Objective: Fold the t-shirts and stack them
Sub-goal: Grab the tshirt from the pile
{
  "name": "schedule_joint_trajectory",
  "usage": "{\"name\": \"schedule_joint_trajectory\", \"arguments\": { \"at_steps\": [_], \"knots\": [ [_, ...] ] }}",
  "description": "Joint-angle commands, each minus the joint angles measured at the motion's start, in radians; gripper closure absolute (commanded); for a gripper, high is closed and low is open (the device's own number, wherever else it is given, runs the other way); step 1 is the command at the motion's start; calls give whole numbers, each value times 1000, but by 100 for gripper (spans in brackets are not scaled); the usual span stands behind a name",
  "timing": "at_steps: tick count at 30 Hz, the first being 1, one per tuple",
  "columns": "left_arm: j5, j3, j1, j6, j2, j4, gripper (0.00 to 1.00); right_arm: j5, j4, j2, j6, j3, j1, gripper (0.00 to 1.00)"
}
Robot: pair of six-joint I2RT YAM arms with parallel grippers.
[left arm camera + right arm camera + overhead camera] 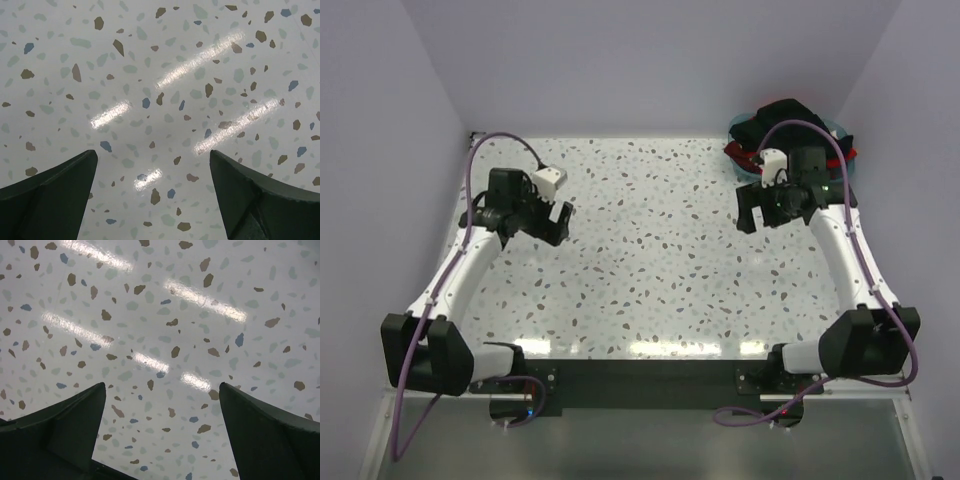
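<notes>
While both arms hover over the speckled terrazzo table (660, 280), the black t-shirt (785, 112) and the red t-shirt (740, 152) lie bunched together in a light blue plastic basket (838, 127), just behind and outboard of the right gripper (752, 212) and well apart from the left gripper (560, 222), across the table on its far side. The cloth is so crumpled that neither shirt's long axis, collar nor hem direction can be made out. Black heaps on top, and red shows only as slivers at the basket's edges. The right wrist and a purple cable (817, 128) hide the basket's near part. In the wrist views, the left gripper (152, 155) and the right gripper (162, 387) each have jaws spread wide with nothing between them, only bare tabletop below. Neither wrist camera catches the shirts.
</notes>
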Motion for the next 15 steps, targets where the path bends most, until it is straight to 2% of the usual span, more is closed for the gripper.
{"name": "schedule_joint_trajectory", "arguments": {
  "at_steps": [1,4,9,15],
  "knots": [
    [0,96,-4,-44,39,71,0,44,99,35,53,105,-76,2],
    [44,148,-4,-59,82,77,0,70,187,100,85,199,-156,1],
    [95,253,-4,-67,175,48,0,228,327,267,184,355,-233,1],
    [141,303,-4,-108,246,50,0,375,470,481,266,535,-242,1]
  ]
}}
